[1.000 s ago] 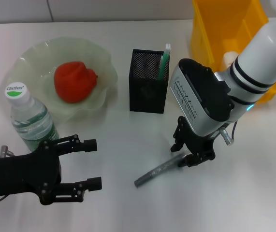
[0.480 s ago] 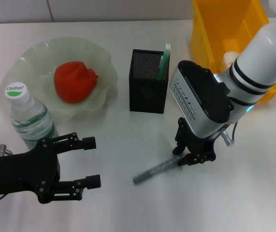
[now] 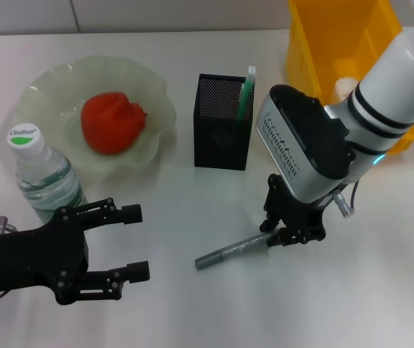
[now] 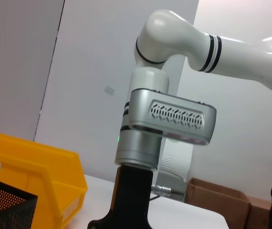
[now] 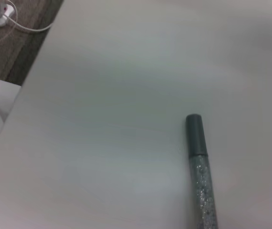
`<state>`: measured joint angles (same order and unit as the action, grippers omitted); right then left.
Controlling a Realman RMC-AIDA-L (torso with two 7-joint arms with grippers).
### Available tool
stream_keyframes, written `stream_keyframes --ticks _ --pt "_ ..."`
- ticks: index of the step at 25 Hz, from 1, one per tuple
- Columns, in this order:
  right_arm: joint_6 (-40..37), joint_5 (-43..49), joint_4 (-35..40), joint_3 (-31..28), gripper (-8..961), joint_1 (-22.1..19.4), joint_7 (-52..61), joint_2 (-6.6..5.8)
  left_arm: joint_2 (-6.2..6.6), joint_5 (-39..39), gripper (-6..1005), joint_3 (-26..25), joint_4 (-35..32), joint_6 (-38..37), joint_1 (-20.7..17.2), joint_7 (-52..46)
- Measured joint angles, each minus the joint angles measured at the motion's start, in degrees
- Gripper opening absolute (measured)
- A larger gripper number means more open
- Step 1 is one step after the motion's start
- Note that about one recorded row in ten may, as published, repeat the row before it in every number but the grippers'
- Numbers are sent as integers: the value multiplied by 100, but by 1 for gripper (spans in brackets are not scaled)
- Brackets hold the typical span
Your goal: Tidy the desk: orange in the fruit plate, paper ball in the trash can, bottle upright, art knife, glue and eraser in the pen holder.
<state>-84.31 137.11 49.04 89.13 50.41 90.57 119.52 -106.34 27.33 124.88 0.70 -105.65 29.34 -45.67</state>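
Note:
A grey glittery pen-shaped stick [image 3: 232,251] lies slanted just over the table, front centre. My right gripper [image 3: 288,238] is shut on its right end. The right wrist view shows the stick's dark capped end [image 5: 198,162] over the white table. The black mesh pen holder [image 3: 222,122] stands behind it with a green-white pen inside. The orange [image 3: 112,122] lies in the pale green fruit plate [image 3: 156,101]. The water bottle [image 3: 43,177] stands upright at the left. My left gripper [image 3: 135,243] is open and empty, just in front of the bottle.
A yellow bin [image 3: 337,36] stands at the back right with a white object [image 3: 345,88] inside; it also shows in the left wrist view [image 4: 35,167]. In the right wrist view the table edge [image 5: 40,52] drops to the floor with a cable.
The stick's free end has swung up and left, and the right gripper has shifted slightly. The left gripper has barely moved.

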Motion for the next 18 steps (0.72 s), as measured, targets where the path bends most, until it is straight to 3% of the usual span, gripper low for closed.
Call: stream_keyframes --ticks 18 --pt "-647 59 428 -738 169 -90 1 -37 0 0 821 -28 -9 -11 -34 -9"
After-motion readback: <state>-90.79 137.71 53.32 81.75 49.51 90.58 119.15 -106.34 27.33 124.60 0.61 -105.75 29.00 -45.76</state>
